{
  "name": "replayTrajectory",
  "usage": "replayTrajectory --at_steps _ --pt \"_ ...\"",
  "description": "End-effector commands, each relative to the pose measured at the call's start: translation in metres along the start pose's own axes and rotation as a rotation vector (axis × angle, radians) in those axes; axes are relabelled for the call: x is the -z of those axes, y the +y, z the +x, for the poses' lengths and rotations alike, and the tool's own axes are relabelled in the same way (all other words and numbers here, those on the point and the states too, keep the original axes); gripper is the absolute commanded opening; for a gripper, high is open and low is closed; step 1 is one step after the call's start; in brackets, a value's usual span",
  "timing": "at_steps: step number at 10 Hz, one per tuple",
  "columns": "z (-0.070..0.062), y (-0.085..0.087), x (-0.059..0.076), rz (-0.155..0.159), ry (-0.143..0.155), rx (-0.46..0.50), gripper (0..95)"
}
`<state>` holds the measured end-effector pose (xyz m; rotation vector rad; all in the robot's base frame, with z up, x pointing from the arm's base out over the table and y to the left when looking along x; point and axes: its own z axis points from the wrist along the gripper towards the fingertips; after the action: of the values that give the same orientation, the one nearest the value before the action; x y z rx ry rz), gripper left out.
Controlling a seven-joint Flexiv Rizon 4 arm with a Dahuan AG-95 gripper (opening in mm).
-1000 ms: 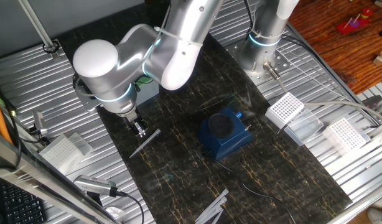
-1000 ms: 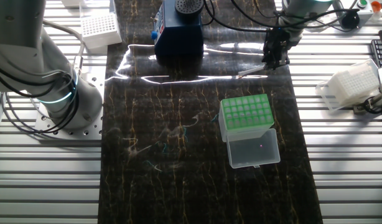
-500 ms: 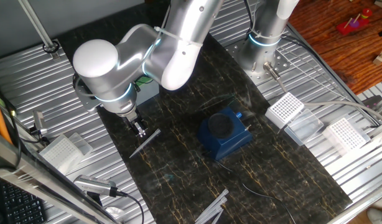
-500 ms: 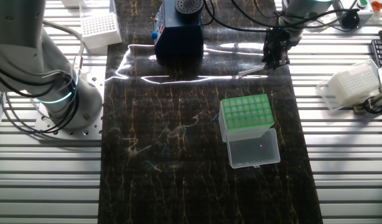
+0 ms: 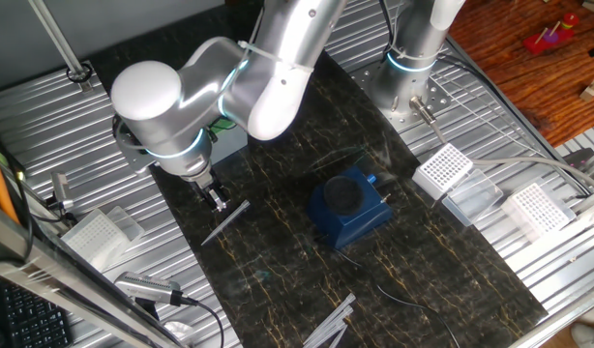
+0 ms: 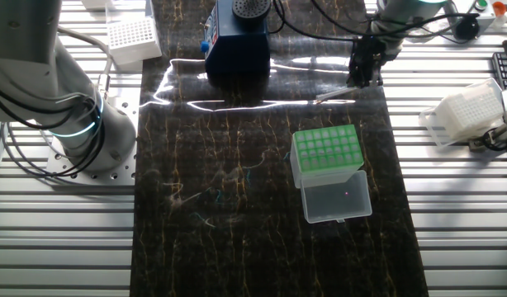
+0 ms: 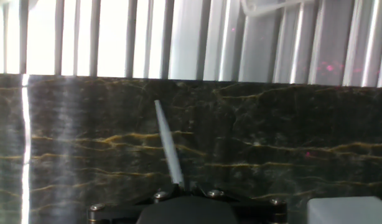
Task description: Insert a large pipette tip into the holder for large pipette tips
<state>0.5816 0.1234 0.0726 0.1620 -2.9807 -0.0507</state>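
Not yet holding the large pipette tip (image 5: 225, 220), the gripper (image 5: 218, 199) hangs just above the dark counter (image 5: 297, 261) (the tip lies on the counter, pointing toward the near left). In the other fixed view, the green-topped holder for large pipette tips (image 6: 325, 153) stands nearer, well apart from the gripper.

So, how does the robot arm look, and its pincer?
The arm is glossy silver-white with rounded joints, each edged by a thin glowing cyan ring. Black cables run along it. The pincer is small, dark metal, with two slim fingers.
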Motion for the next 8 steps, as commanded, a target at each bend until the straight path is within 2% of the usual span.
replayTrajectory --at_steps 1,2,3,4,5,7,8 --pt "0.010 0.014 -0.009 0.012 0.002 0.040 0.0" --pt "0.012 0.017 -0.012 0.023 -0.002 0.079 0.0" --pt "0.016 0.021 -0.014 0.026 -0.023 0.106 0.0" --pt "0.020 0.022 -0.016 0.033 -0.058 0.121 0.0" --pt "0.021 0.021 -0.016 0.036 -0.077 0.130 0.0" --pt "0.026 0.018 -0.016 0.044 -0.163 0.129 0.0" --pt "0.026 0.018 -0.016 0.043 -0.170 0.130 0.0"
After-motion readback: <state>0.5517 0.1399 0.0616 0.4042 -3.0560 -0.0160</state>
